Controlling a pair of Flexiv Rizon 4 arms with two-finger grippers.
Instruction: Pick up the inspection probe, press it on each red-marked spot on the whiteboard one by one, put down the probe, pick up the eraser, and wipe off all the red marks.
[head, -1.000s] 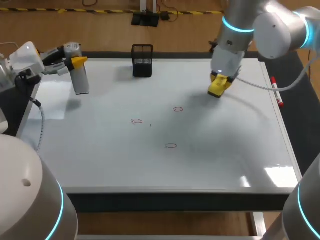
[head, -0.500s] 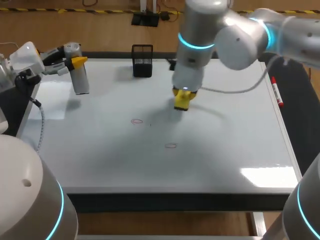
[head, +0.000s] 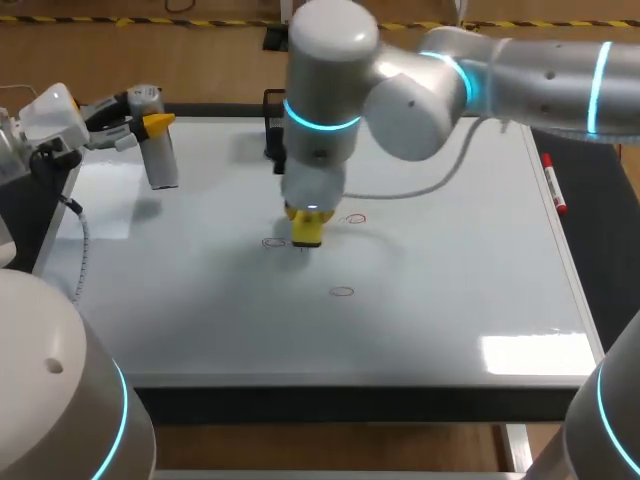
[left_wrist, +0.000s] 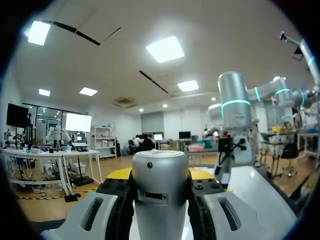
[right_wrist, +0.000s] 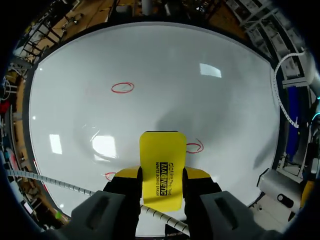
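My right gripper (head: 305, 236) is shut on the yellow eraser (head: 306, 226), low over the whiteboard (head: 450, 300) left of its middle. One red mark (head: 274, 242) lies just left of the eraser, a second red mark (head: 355, 218) just right of it, and a third red mark (head: 342, 292) nearer the front. In the right wrist view the eraser (right_wrist: 162, 170) sits between the fingers, with red marks (right_wrist: 195, 147) close on either side and another red mark (right_wrist: 122, 87) ahead. My left gripper (head: 152, 125) holds the silver probe (head: 162, 158) above the far left corner; the probe (left_wrist: 160, 195) sits clamped between its fingers.
A black holder (head: 272, 125) stands at the board's far edge, half hidden behind my right arm. A red marker (head: 553, 185) lies along the right edge. The right arm stretches across the far half of the board from the right.
My right arm has swept left with the eraser, from the far right of the board past the right mark to beside the left mark. The left arm and probe have not moved.
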